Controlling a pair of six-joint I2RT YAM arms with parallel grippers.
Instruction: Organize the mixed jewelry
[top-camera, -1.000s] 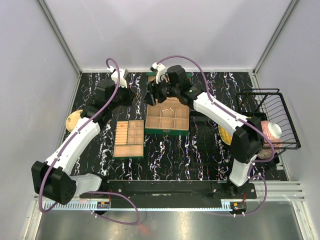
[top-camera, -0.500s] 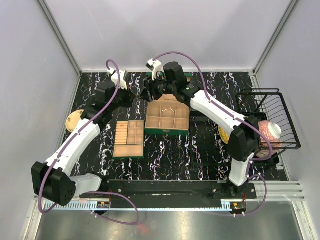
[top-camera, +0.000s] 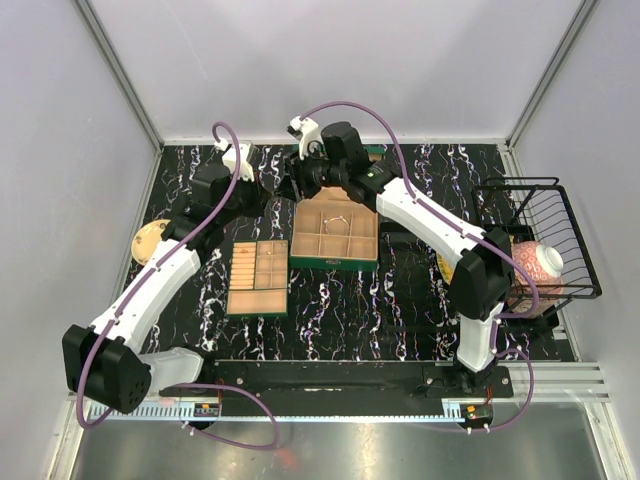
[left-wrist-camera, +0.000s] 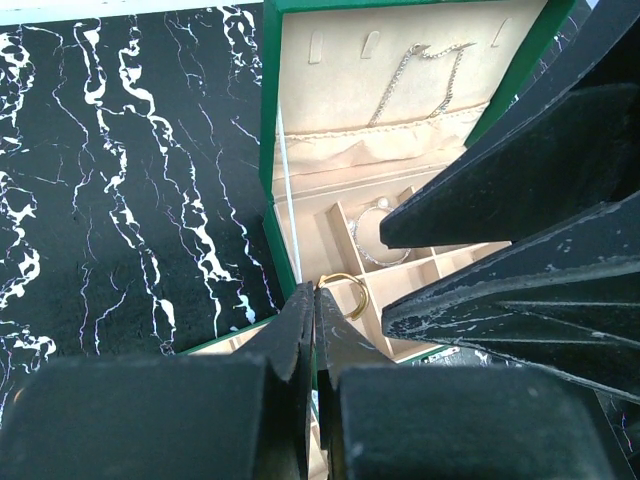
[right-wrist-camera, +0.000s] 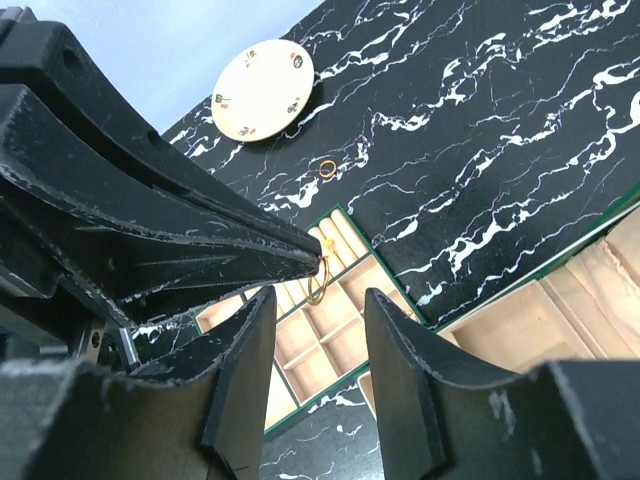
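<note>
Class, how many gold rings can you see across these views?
2. One gold ring pinched in the left gripper; a second gold ring loose on the table. Others may be hidden.

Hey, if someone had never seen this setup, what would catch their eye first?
The two arms come tip to tip at the far middle of the black marbled table. There the left gripper is shut on a gold ring, and the right gripper stands open just short of it. Beside them sits the open green box, with a thin chain hanging in its lid.
</note>
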